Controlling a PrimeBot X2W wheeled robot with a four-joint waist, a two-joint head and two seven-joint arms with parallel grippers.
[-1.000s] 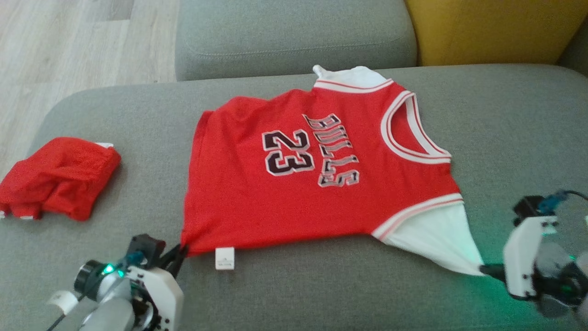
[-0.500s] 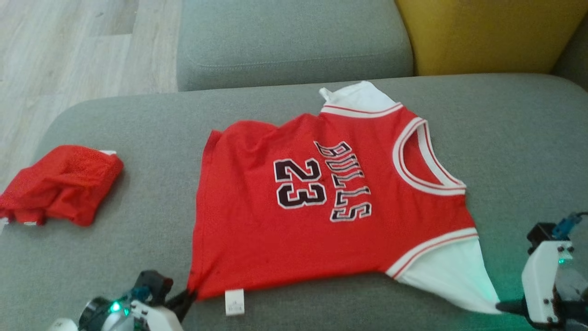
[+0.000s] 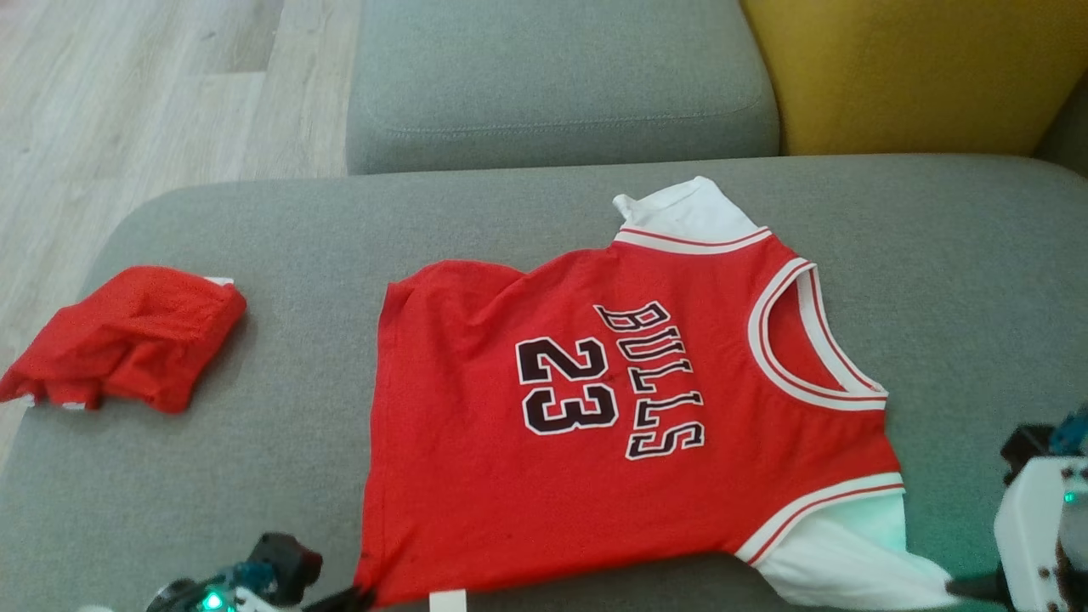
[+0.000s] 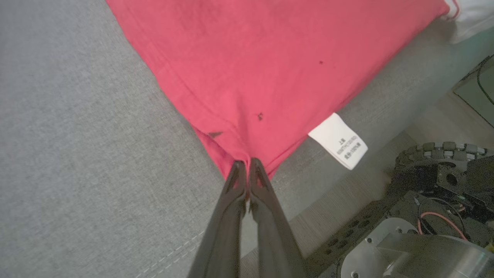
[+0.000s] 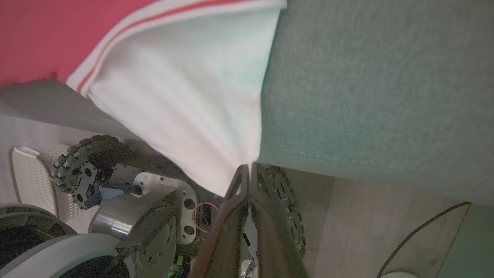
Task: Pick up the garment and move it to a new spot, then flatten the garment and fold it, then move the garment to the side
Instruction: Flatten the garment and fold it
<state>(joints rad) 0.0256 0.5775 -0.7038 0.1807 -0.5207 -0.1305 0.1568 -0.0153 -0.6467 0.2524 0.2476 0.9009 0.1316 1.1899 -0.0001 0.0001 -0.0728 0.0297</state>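
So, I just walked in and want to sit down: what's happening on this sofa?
The robot has a red jersey spread flat on the grey sofa seat. Its left gripper is shut on the hem corner by the white label; its right gripper is shut on the tip of the white sleeve. The jersey is not yet folded. Another red garment lies bunched to the left.

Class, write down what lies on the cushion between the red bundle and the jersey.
Nothing lies there. In the head view a bare stretch of grey cushion separates the red bundle from the jersey.
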